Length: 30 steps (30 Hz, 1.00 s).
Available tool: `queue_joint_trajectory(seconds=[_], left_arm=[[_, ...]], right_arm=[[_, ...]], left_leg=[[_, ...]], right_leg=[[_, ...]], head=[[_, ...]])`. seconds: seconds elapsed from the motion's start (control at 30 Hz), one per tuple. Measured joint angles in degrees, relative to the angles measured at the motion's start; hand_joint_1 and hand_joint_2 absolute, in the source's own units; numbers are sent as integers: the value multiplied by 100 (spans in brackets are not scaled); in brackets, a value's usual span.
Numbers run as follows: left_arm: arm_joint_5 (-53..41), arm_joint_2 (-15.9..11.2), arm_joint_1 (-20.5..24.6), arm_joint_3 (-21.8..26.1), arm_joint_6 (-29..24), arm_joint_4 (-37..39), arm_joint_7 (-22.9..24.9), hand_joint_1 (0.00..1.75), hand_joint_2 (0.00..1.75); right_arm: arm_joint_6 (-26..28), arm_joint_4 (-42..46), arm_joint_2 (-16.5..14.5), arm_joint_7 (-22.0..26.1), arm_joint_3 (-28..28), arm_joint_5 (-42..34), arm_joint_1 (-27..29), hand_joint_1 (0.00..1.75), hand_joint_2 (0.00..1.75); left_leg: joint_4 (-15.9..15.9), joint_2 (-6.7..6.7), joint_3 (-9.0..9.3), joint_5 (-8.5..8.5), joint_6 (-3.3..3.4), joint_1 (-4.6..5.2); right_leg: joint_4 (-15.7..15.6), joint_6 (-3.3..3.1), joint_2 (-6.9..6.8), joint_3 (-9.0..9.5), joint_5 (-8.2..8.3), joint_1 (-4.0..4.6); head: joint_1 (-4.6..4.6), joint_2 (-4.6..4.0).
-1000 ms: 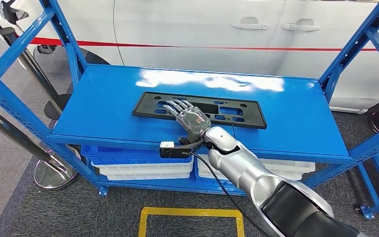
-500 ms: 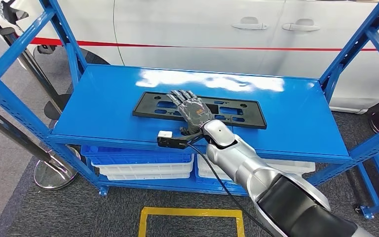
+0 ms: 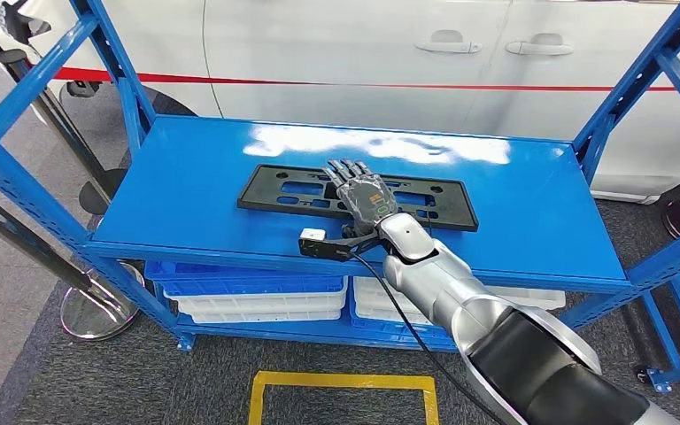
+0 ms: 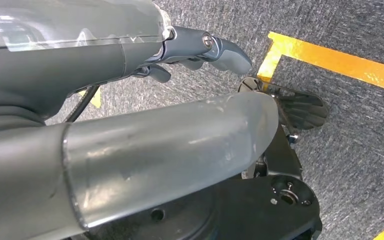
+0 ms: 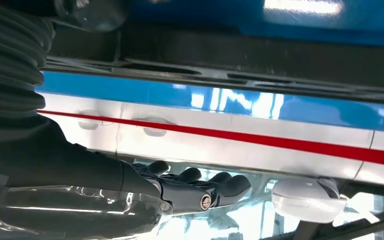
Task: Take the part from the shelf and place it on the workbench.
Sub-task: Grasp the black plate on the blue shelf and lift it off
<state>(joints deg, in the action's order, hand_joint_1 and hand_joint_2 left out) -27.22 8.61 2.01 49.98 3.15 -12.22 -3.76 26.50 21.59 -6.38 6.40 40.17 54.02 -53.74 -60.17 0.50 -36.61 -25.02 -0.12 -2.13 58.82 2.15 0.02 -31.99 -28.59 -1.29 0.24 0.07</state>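
The part (image 3: 270,188) is a long flat black plate with cut-outs, lying on the blue shelf board (image 3: 186,177). My right hand (image 3: 367,195) is stretched out flat over the middle of the plate, fingers straight and pointing away from me, holding nothing. I cannot tell whether it touches the plate. In the right wrist view the same hand (image 5: 200,187) shows dark fingers side by side, with the part (image 5: 230,55) as a dark band along the shelf edge. My left hand (image 4: 200,47) hangs above the carpet with nothing in it.
Blue shelf uprights (image 3: 615,106) stand at both sides. A white car (image 3: 363,53) behind a red barrier tape is right behind the shelf. White and blue bins (image 3: 248,297) sit on the lower level. A yellow floor marking (image 3: 345,382) and a stanchion base (image 3: 97,310) lie below.
My right hand has slid to the right and farther away over the plate, from its left-centre to its middle. The plate has not moved.
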Motion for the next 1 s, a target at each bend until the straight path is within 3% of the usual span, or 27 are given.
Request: queue_joint_trajectory(seconds=[0.97, 1.0], left_arm=[[86, -17, 33, 132, -14, 0, -50, 0, 0], [86, -17, 33, 134, -14, 0, -50, 0, 44]], right_arm=[[-575, -135, 21, 174, 37, 267, 95, 169, 175], [-583, -136, 21, 175, 37, 267, 95, 170, 175]], left_leg=[[1, -2, 6, 0, 0, 0], [1, -2, 7, 0, 0, 0]], right_leg=[[1, -1, 2, 6, -1, 0], [1, -1, 2, 6, -1, 0]], head=[[0, 0], [0, 0]])
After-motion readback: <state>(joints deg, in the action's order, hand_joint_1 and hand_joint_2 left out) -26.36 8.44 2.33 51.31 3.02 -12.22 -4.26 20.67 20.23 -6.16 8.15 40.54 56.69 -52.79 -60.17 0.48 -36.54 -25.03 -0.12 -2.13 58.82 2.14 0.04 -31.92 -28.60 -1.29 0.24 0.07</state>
